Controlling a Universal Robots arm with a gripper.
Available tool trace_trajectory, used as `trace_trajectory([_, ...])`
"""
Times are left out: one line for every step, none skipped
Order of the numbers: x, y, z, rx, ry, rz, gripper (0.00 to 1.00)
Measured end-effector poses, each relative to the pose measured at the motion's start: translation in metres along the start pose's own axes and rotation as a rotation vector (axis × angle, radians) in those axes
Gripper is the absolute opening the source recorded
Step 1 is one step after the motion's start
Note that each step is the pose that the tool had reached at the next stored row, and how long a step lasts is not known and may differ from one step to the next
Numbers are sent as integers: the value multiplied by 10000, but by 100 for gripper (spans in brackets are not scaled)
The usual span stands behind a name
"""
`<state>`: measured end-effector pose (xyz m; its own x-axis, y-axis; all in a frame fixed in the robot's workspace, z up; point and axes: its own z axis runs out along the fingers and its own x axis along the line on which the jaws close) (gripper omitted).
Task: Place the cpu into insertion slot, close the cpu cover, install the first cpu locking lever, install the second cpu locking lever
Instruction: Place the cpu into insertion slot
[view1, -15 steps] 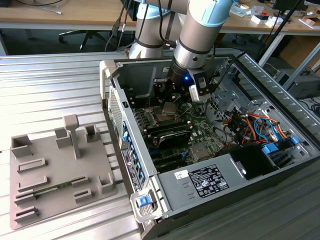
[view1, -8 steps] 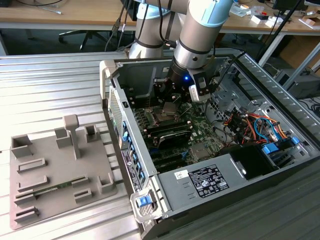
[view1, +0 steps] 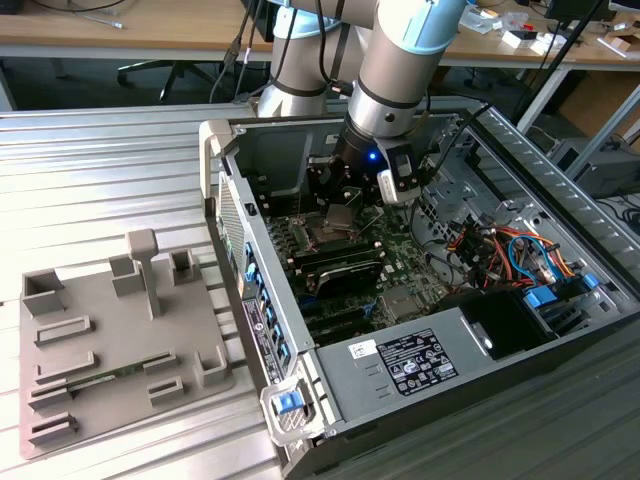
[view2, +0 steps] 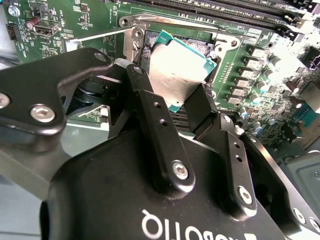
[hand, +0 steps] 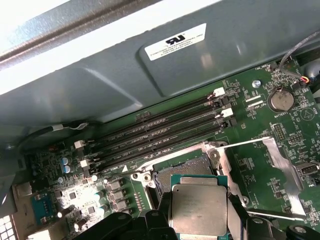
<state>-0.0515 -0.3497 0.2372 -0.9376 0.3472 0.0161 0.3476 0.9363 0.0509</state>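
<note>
My gripper (hand: 199, 216) is shut on the cpu (hand: 199, 207), a flat silvery square with a green rim, pinched at two opposite edges by the black fingers (hand: 164, 214). In both wrist views the cpu (view2: 177, 75) hangs tilted just above the insertion slot (hand: 182, 167), a dark socket with a silvery rim in the green board, and it hides part of the socket. A silvery strip beside the socket looks like the cpu cover (hand: 280, 170), swung open. Thin wire levers (hand: 245, 143) stick out near it. In the exterior view the gripper (view1: 340, 208) is inside the open computer case.
Long black memory slots (hand: 160, 131) run beside the socket, under the grey case wall (hand: 150, 75). A coin battery (hand: 280, 99) sits on the board. Coloured cables (view1: 505, 250) fill the exterior view's right of the case. A grey fixture tray (view1: 110, 340) lies on the table outside.
</note>
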Motion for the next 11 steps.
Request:
trace_trajectory([0,0,0,0,-1,11,53])
trace_trajectory([0,0,0,0,-1,18,53])
trace_trajectory([0,0,0,0,-2,29,53])
trace_trajectory([0,0,0,-1,-2,37,53])
trace_trajectory([0,0,0,-2,-3,59,53])
trace_trajectory([0,0,0,-1,-4,70,53])
trace_trajectory([0,0,0,-1,-4,78,53])
trace_trajectory([0,0,0,-2,-4,91,53])
trace_trajectory([0,0,0,-2,-5,104,53])
trace_trajectory([0,0,0,-2,-6,112,53])
trace_trajectory([0,0,0,-2,-6,124,53])
